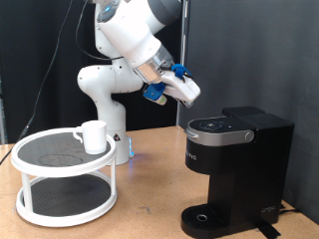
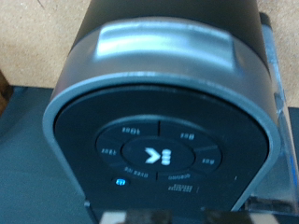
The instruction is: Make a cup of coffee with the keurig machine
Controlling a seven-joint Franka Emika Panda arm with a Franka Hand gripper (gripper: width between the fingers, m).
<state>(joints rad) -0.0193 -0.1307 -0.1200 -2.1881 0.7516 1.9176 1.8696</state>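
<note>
On the exterior view's left, a white two-tier round stand [image 1: 65, 179] sits on the wooden table [image 1: 150, 189], and the cup [image 1: 94, 135] stands upright on its upper tier, near that tier's right rim, handle turned leftward. Nothing rests on the machine's round drip tray [image 1: 206, 216], so by my reading the mug has not been brought over yet.

Moving rightward, the robot's white base rises behind the stand, and the arm bends down toward the gripper [image 1: 185, 92], which hangs in the air just above and slightly left of the keurig machine [image 1: 234, 164]. I cannot tell whether its jaws are parted or closed: the exterior view shows only the hand's pale body and blue fittings, and the wrist view shows no clear fingertips. Nothing is visibly held.

At the right, the machine stands with its lid down. The wrist view looks straight onto its black button panel [image 2: 157, 154], a ring of buttons around a central one, with a small blue light [image 2: 120, 181] glowing at the ring's edge. I judge the step in hand concerns the machine's top, lid or buttons, rather than the mug.

Open room lies between stand and machine, bare tabletop, and free air above the lid. The machine's front edge and the stand's rim bound that corridor on either side.
</note>
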